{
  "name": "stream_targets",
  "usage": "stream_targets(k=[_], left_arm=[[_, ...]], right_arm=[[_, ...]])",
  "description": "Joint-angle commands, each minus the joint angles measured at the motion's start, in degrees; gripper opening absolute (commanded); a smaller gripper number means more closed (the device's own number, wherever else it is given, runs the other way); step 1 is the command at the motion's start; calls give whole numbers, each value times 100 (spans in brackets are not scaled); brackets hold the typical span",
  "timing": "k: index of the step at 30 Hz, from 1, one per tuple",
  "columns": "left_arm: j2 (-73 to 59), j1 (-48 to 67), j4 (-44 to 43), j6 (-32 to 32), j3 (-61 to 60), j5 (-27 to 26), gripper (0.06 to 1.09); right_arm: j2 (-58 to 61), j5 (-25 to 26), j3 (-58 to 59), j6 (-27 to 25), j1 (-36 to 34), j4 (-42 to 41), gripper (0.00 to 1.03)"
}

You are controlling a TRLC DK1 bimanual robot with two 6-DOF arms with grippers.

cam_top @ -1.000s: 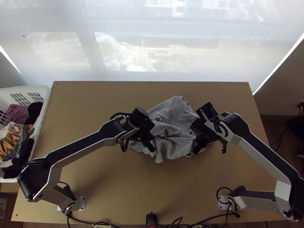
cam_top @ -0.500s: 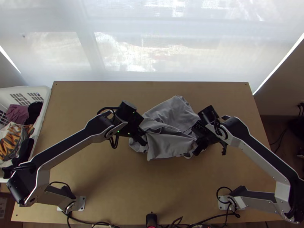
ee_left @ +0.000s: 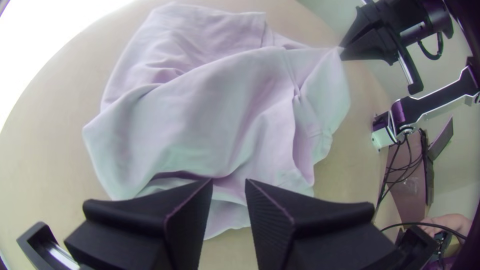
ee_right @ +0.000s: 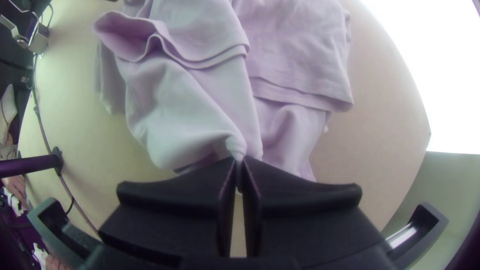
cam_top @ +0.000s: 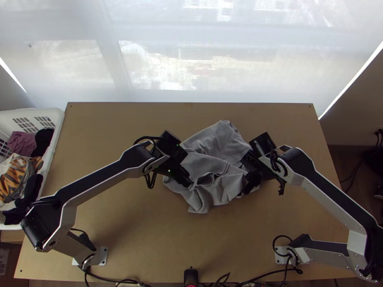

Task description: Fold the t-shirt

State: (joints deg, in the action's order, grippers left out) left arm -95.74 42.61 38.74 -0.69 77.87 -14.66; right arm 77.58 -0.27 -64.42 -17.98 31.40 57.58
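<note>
From where I stand, the grey t-shirt (cam_top: 215,165) lies bunched in the middle of the wooden surface (cam_top: 143,239), creased all over, with a loose flap drooping toward the near side. The right claw (ee_right: 240,159) has its two fingers pressed together on a little gathered tuft at the shirt's right end. The left claw (ee_left: 229,181) is open, its tips parted over the cloth near the left end, and I can't see it gripping any fabric.

I'd say this is the sorting-out step, finding edges and pulling the shirt flat; the proper folding looks well off. Next, the left claw wants to close on a real edge or corner, one layer if it can, while the right one keeps its pinch. Then they could draw apart and smooth the cloth. Grab it mid-wrinkle and the shirt may only bunch up more.
</note>
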Motion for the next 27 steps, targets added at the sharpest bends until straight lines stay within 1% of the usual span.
stream_targets(k=[1, 6, 12, 14, 19, 27], left_arm=[[-551, 415, -7, -151, 414, -240, 51], [-586, 819, 186, -151, 677, -371, 51], [-348, 758, 819, -89, 862, -380, 75], [-261, 714, 1039, -81, 915, -389, 78], [-76, 722, 1338, -81, 906, -451, 78], [-331, 749, 1188, -19, 853, -433, 78]], right_arm=[[29, -17, -79, 128, 112, -37, 3], [20, -17, -114, 154, 112, -37, 3], [20, -17, -123, 181, 86, -37, 3], [20, -17, -106, 198, 86, -37, 3], [29, -17, -114, 198, 95, -37, 3], [11, -17, -123, 198, 86, -28, 3]])
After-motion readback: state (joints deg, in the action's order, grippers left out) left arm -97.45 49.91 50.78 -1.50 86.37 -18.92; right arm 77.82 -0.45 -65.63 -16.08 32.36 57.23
